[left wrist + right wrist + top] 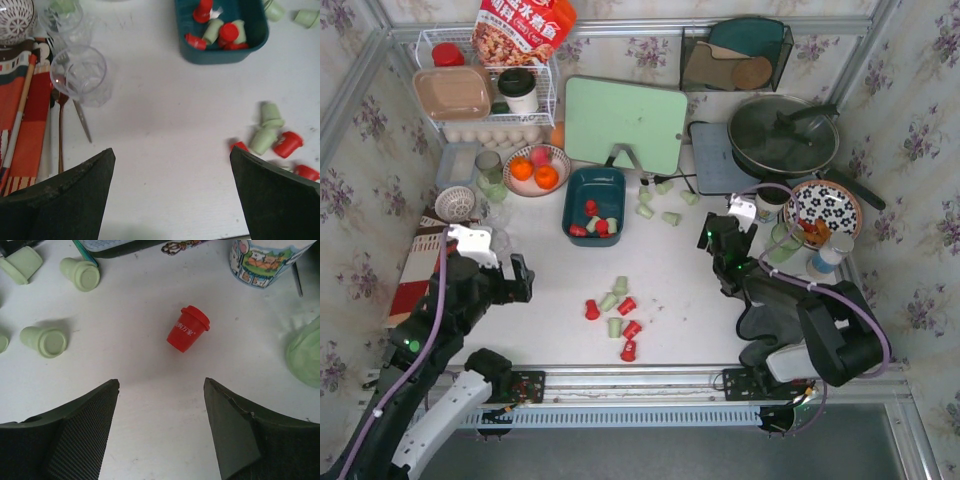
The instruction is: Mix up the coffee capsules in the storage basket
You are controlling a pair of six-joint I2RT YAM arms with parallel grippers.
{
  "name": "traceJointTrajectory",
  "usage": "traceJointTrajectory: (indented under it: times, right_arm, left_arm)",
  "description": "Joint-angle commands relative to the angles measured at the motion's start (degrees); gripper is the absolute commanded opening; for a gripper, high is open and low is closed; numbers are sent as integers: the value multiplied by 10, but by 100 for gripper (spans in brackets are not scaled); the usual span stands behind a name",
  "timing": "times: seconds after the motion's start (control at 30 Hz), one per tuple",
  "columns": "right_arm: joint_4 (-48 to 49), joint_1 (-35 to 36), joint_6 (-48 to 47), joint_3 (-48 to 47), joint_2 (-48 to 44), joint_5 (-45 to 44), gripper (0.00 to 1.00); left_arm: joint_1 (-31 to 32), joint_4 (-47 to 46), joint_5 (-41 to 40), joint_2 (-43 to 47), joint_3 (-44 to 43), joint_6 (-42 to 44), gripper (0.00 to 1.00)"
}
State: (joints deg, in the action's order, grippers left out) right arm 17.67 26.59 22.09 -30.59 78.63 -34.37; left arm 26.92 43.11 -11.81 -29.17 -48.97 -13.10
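Top view: storage basket (595,172) sits mid-way back on the table (550,300) w/ only a few red & green coffee capsules (595,222) inside. A loose bunch (617,312) lies nearer the arms and more green ones (660,205) are just right of the basket, so most pods are outside. Risk: stirring before they're in, or sweeping strays off the near edge. Left claw (515,278) & right claw (718,240) are both apart from the basket, nothing held. Left wrist view: claw released, fingers spread wide, empty. A drinking glass (80,75) & cutlery (60,130) lie ahead on its left, so a careless swing could clip the glass. Basket looks light w/ low walls, so a push inside prob. slides it or flips pods out. Right wrist view: claw released, empty, one red capsule (187,329) on its side just ahead. Its tapered shape may roll or squirt out if pinched off-centre, maybe toward the cartoon mug (260,262).
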Motion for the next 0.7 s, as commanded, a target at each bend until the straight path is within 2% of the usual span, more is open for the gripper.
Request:
traceJointTrajectory:
  times: [0.0,0.13,0.43,0.67]
  right_arm:
    - [-43,-24,64,-23,25,19,74]
    - [-48,-52,115,-49,64,37,68]
    - [-116,-81,178,-148,169,38,66]
    - [-203,-93,226,-234,240,-24,68]
  left_arm:
    - [0,-20,-2,34,41,22,99]
    - [-2,-28,26,36,38,26,99]
    - [-2,-25,55,60,38,20,99]
    - [-2,-26,55,78,42,21,99]
